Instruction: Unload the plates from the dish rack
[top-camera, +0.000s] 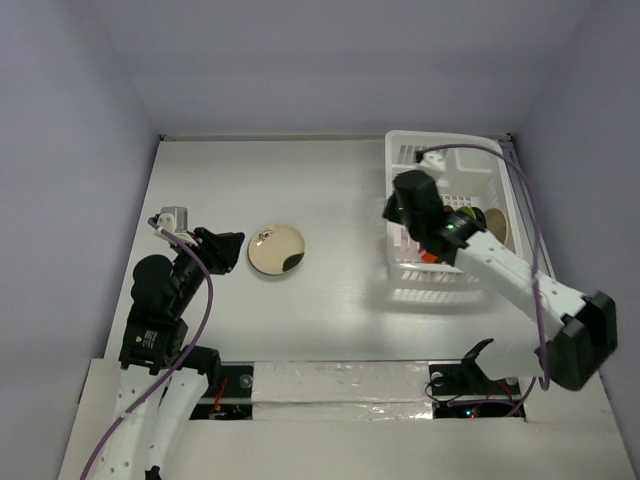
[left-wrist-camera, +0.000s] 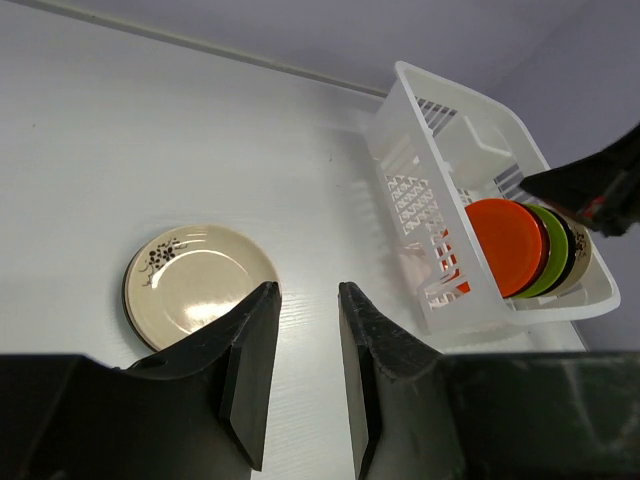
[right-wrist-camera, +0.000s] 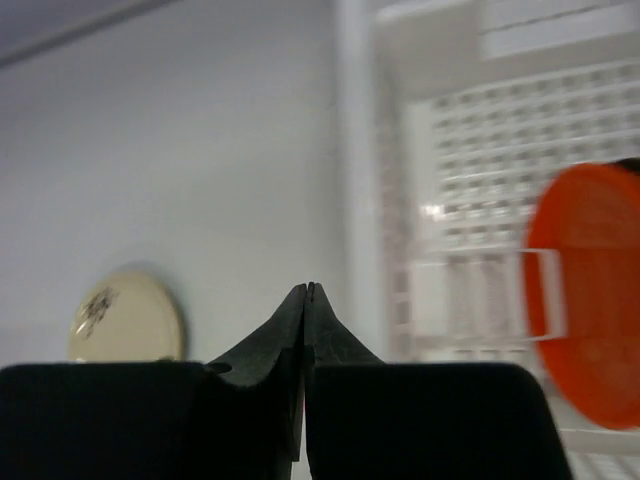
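The white dish rack stands at the back right of the table. In the left wrist view the dish rack holds plates on edge: red-orange, lime green, a dark one and yellow-brown. A cream plate with a small dark motif lies flat on the table left of centre. My left gripper is open and empty, just left of the cream plate. My right gripper is shut and empty above the rack's left wall, with the red-orange plate to its right.
A small white box compartment sits in the rack's far end. Grey walls close in the table at the back and both sides. A purple cable loops over the rack's right side. A shiny taped strip runs along the front edge.
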